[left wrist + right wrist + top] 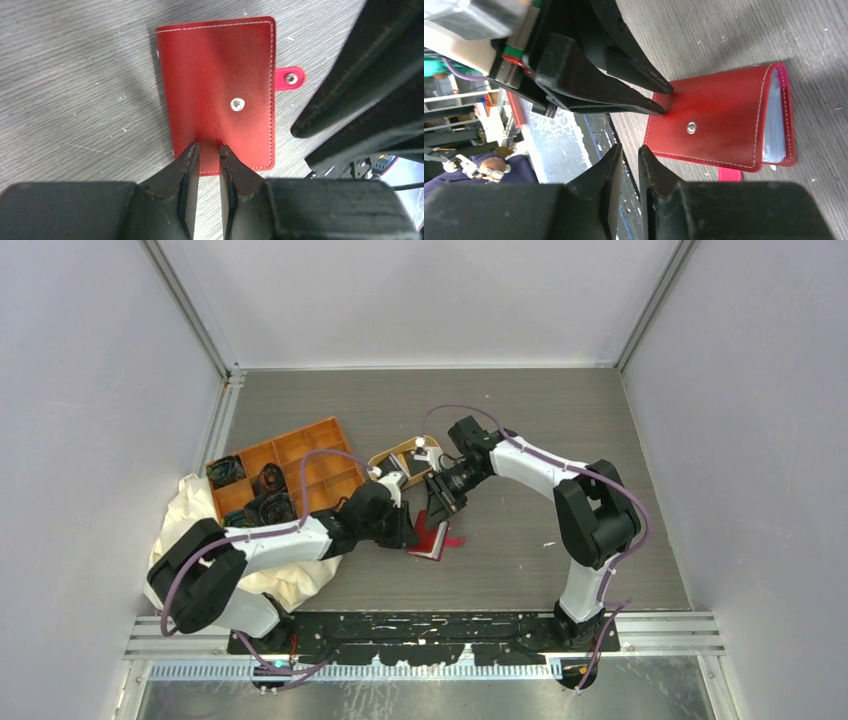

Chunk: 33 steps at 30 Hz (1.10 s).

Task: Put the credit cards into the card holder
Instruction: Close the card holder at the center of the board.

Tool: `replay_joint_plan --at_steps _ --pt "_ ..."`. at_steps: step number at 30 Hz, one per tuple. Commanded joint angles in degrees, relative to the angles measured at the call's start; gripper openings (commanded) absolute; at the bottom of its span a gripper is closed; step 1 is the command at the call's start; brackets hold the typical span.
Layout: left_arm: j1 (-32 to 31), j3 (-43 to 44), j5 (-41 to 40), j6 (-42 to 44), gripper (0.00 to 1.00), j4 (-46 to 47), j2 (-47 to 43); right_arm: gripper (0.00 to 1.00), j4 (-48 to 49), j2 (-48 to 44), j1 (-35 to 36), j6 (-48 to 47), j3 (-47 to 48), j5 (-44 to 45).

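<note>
The red card holder (433, 539) lies partly open on the table, its cover raised, its snap tab (289, 78) sticking out to one side. Grey-clear sleeves (774, 125) show at its open edge. My left gripper (206, 148) hovers over the holder's (217, 90) near edge, the jaws a narrow gap apart with nothing between them. My right gripper (629, 150) sits beside the holder (724, 125), also narrowly open and empty. The left fingers (624, 97) touch the holder's edge in the right wrist view. The credit cards do not show in any view.
An oval tan dish (393, 456) sits just behind the grippers, partly covered by them. The orange compartment tray (290, 462) holds dark items at the left. A cream cloth (195, 525) lies under the left arm. Walls enclose the table on three sides.
</note>
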Motion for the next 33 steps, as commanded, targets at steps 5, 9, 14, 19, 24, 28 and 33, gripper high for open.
replay_joint_plan --at_steps 5,9,14,19,24,28,33 --pt "-0.2 2.6 3.0 -1.1 0.23 4.4 5.2 0.24 -3.2 -2.6 0.2 -3.6 0.6 12.0" --pt "-0.4 3.0 3.3 -2.1 0.23 5.0 6.5 0.21 -7.5 2.5 0.2 -5.6 1.8 16.0" --pt "-0.8 1.3 4.2 -2.7 0.27 7.0 3.9 0.20 -8.9 6.5 0.2 -6.1 3.3 22.2" --pt "-0.8 -0.3 0.1 -0.6 0.37 2.1 -2.2 0.20 -9.0 7.7 0.2 -6.5 4.0 25.1" --pt "-0.8 -0.9 -2.9 1.3 0.51 -0.6 -2.6 0.21 -9.4 6.5 -0.2 -7.7 4.5 24.2" --pt "-0.8 0.7 -1.2 1.1 0.51 1.2 2.3 0.23 -11.3 4.4 -0.9 -10.2 4.8 18.4" --pt "-0.8 3.8 0.5 0.6 0.51 1.6 7.0 0.34 -11.6 -4.0 -4.4 -11.6 2.6 12.6"
